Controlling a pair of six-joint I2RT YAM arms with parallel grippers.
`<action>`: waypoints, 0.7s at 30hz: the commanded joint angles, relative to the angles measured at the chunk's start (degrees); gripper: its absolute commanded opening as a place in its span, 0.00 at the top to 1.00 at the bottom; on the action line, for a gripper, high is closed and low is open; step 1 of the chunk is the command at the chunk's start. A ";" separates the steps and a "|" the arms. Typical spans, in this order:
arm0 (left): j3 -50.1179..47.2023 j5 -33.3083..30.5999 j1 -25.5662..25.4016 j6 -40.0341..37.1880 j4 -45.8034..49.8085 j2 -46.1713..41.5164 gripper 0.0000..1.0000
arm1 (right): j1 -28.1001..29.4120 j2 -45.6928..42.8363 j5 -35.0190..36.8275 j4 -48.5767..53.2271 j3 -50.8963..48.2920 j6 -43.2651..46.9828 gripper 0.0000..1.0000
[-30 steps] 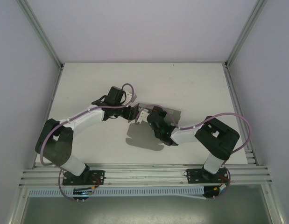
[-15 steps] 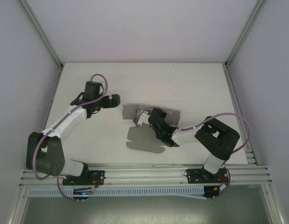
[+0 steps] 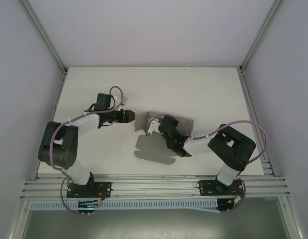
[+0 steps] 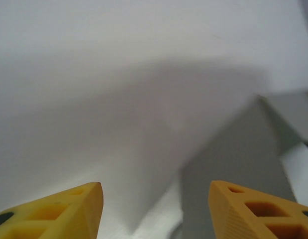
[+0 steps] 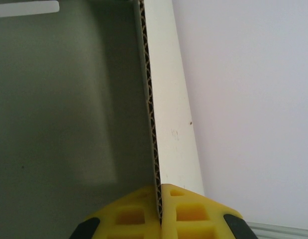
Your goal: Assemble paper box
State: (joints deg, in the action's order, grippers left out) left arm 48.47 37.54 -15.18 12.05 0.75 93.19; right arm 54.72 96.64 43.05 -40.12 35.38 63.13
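Flap-folding step. Right gripper (image 5: 160,191) is clamped on a raised wall edge of the paper box (image 3: 156,149), mid-table. Left gripper (image 4: 154,196) has its jaws apart, empty, just beside the box's left flap. Next, likely: close on that flap and fold.

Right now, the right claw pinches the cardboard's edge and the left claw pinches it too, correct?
Not quite. The right claw does pinch the cardboard at its edge, but the left claw is open and grips nothing, as the left wrist view shows.
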 commanded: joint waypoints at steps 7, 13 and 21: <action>0.29 10.43 -6.57 -7.19 -4.16 4.45 0.55 | 0.47 -1.37 -2.10 -0.84 -0.90 -2.38 1.00; -6.08 14.43 -6.81 -4.85 -13.93 2.94 0.51 | 0.30 -1.77 -2.42 -0.11 -0.62 -2.95 1.00; -12.89 11.64 -6.79 -1.50 -21.13 -2.72 0.42 | -0.33 -2.42 -1.86 -2.76 -1.16 2.20 1.00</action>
State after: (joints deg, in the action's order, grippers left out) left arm 38.20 47.94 -21.41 8.51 -14.44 94.30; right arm 54.78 95.48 41.91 -39.97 34.79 63.66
